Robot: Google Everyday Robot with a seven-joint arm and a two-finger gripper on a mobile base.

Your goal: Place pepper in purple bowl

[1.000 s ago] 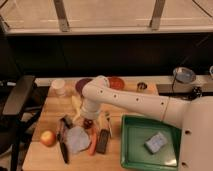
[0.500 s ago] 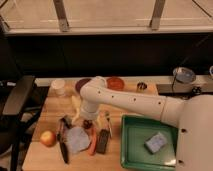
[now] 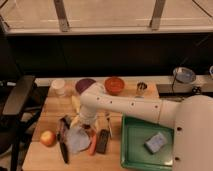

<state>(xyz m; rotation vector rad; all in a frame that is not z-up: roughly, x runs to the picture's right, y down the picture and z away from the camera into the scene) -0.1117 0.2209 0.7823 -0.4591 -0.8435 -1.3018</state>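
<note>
The pepper (image 3: 93, 144), slim and orange-red, lies on the wooden table near the front, between a pale crumpled bag (image 3: 76, 139) and a flat black object (image 3: 102, 141). The purple bowl (image 3: 85, 85) stands at the back of the table, left of an orange-red bowl (image 3: 114, 85). My gripper (image 3: 85, 125) hangs from the white arm's bent wrist, just above and behind the pepper, over the bag. The arm hides its tip.
A red-yellow apple (image 3: 48, 138) lies front left. A black tool (image 3: 64, 149) lies beside the bag. A green tray (image 3: 131, 150) with a blue-grey sponge (image 3: 154, 142) sits front right. A white cup (image 3: 59, 87) and a metal cup (image 3: 142, 88) stand at the back. A black chair (image 3: 17, 102) is at the left.
The arm has shifted slightly to the left over the bag. The pepper, the bowls and the other objects have not moved.
</note>
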